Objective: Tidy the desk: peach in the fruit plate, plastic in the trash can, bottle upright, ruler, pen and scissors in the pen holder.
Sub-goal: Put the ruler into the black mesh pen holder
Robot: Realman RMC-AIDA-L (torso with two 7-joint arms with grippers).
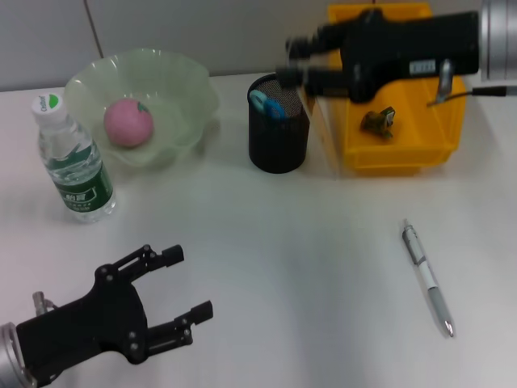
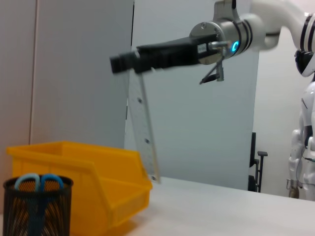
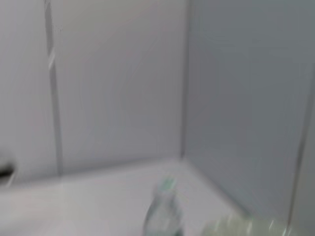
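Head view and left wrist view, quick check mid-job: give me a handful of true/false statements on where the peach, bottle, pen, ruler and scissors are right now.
1. The peach lies in the fruit plate. True.
2. The bottle lies on its side. False: it stands upright beside the plate.
3. The pen is in the pen holder. False: it lies on the desk, apart from the holder.
4. The right gripper holds the ruler hanging down above the desk. True.
5. The scissors are in the pen holder, handles up. True.
6. The left gripper grips the bottle. False: it is open, empty, near the desk's front edge.
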